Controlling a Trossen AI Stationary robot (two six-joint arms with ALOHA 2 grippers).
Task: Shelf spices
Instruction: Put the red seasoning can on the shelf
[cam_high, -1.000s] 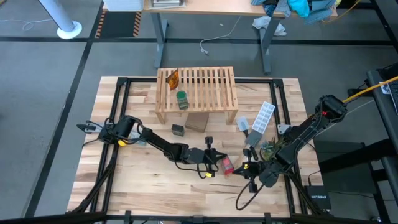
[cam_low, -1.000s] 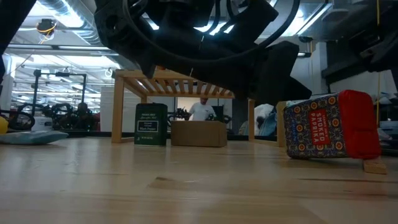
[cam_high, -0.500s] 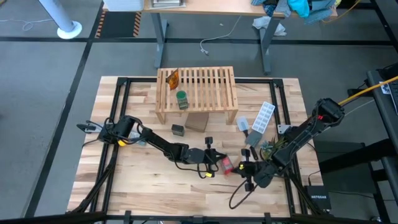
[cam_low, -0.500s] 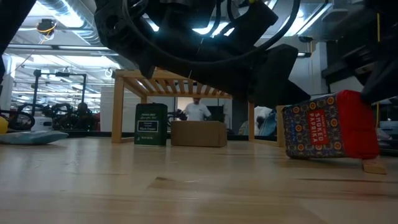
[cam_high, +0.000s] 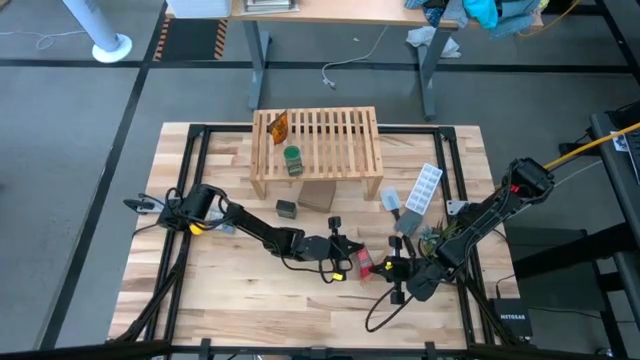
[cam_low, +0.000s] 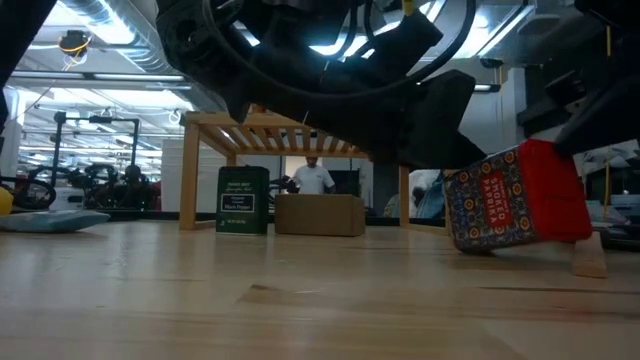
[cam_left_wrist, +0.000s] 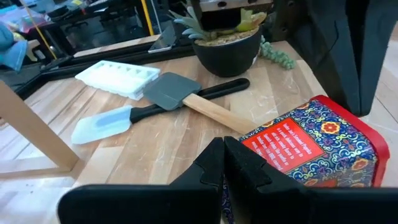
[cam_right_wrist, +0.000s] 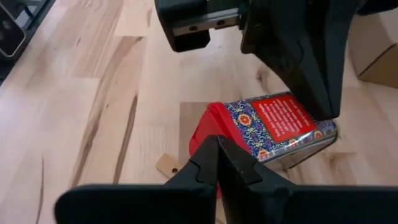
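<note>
1. The red jar (cam_low: 515, 200) lies on the table (cam_high: 200, 290) in front of the shelf (cam_high: 316, 145). It is now tipped up on one edge; earlier it lay nearly flat.
2. The right gripper (cam_high: 388, 271), fingers pressed together, has moved in against the jar's red end.
3. The left gripper (cam_high: 352, 264), fingers also closed and holding nothing, stays at the jar's other side.
4. The green jar (cam_high: 292, 157) and orange packet (cam_high: 278, 126) sit on the shelf; the dark jar (cam_high: 286, 208) stands before it.

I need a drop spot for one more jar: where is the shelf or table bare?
The shelf slats right of the green jar are bare, as is the table's near-left corner. It is crowded around the red jar, between both grippers.
</note>
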